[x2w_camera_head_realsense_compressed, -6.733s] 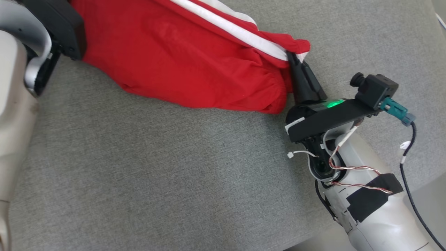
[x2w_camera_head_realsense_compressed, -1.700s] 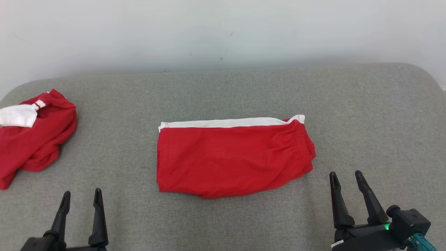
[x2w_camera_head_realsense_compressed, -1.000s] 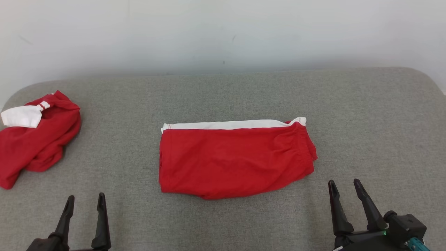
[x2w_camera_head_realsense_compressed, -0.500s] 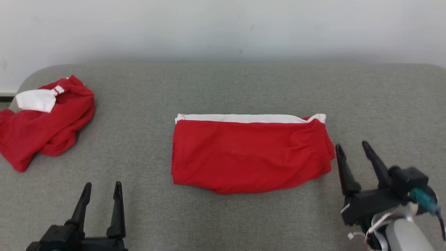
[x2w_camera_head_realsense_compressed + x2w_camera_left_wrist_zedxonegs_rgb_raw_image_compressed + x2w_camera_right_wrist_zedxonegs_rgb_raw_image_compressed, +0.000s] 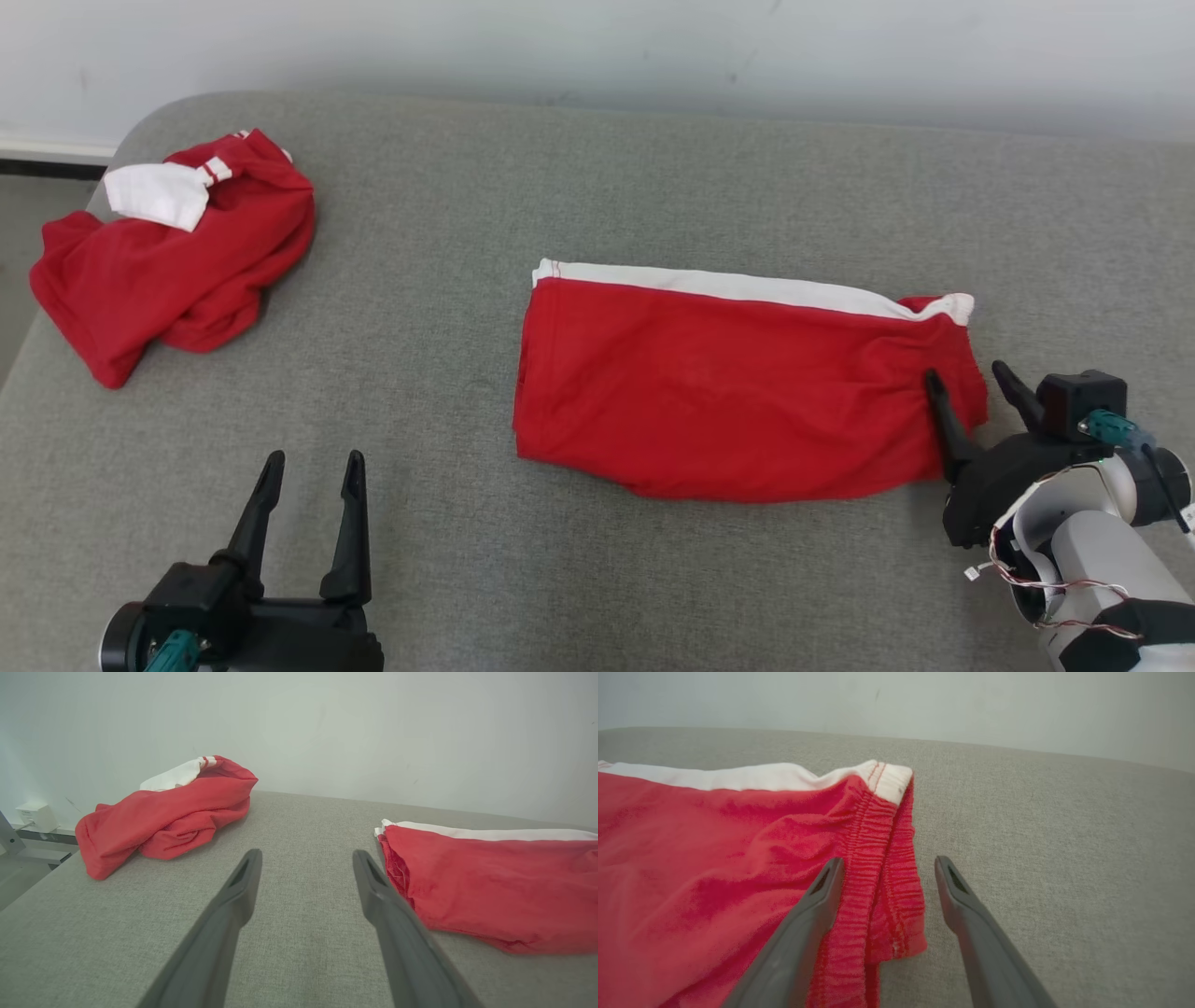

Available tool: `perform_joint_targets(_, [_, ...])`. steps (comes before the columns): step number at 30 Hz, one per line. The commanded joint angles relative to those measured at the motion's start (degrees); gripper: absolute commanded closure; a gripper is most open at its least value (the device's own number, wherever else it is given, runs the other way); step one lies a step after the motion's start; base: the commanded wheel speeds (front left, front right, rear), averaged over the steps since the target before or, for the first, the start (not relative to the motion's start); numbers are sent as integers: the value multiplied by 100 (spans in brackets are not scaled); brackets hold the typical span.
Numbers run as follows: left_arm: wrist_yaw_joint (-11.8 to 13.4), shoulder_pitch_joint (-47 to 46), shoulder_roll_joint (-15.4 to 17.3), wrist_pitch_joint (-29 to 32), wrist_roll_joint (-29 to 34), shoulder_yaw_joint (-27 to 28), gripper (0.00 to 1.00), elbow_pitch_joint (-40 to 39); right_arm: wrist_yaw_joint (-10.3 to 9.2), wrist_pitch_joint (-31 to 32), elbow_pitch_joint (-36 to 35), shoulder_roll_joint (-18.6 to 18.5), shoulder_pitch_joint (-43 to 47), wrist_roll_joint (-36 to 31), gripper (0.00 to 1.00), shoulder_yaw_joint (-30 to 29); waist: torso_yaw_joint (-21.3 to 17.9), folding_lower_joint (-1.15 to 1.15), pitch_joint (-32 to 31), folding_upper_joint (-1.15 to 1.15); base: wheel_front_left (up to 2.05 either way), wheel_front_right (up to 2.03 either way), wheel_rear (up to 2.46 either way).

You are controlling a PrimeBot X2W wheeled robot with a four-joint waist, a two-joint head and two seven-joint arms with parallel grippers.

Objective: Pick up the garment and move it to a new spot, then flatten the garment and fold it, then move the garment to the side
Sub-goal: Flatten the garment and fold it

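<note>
The folded red garment (image 5: 738, 401) lies flat right of the middle of the head view on the grey fabric-covered counter (image 5: 597, 579). A white band (image 5: 747, 287) runs along its upper edge.

The right gripper (image 5: 964, 375) is at the garment's right end, low in the right of the frame, with its fingers spread apart and nothing clamped between them. In the right wrist view the right gripper (image 5: 889, 860) straddles the gathered elastic edge of the garment (image 5: 714, 868): one finger is over red cloth, the other over bare counter. Whether either finger touches the cloth cannot be told.

The left gripper (image 5: 315, 459) is at the lower left, fingers also apart and empty, above bare counter and well clear of the garment.

A second, crumpled red and white garment (image 5: 177, 261) lies at the upper left, near the counter's rounded corner.
</note>
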Motion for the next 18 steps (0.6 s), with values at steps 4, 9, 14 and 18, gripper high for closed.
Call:
perform_joint_targets(4, [15, -141, -17, -3, -39, -34, 0, 59, -14, -40, 577, -18, -304, 108, 0, 239, 157, -1, 165, -1, 0, 0, 0])
perform_joint_targets(9, [5, -244, -21, -4, -43, -72, 0, 128, -14, -30, 1203, 62, -562, 291, 0, 385, 192, -1, 206, -1, 0, 0, 0])
perform_joint_targets(14, [13, -300, -23, -3, -95, -112, 0, 183, -13, 65, 1605, 194, -669, 596, 64, 619, 201, -1, 207, -1, 0, 0, 0])
perform_joint_targets(18, [41, -263, -24, -3, -115, -93, 0, 217, -15, 14, 1751, 68, -762, 841, 100, 805, 133, -1, 163, -1, 0, 0, 0])
